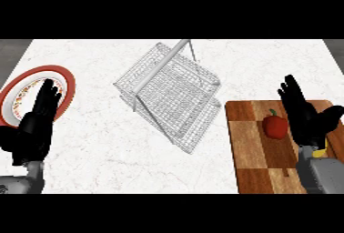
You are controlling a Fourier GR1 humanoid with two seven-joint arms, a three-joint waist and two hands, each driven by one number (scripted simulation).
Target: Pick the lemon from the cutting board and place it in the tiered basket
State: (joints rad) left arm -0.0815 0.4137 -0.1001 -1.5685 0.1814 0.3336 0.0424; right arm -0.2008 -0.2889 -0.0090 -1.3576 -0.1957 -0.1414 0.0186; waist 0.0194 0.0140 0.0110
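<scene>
Lemon (323,144) behind right hand (304,119), axis unclear

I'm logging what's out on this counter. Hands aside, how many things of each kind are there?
Plate: 1
Wire tiered basket: 1
Cutting board: 1
Red pepper: 1
Yellow thing, mostly hidden behind the right hand: 1
Total: 5
</scene>
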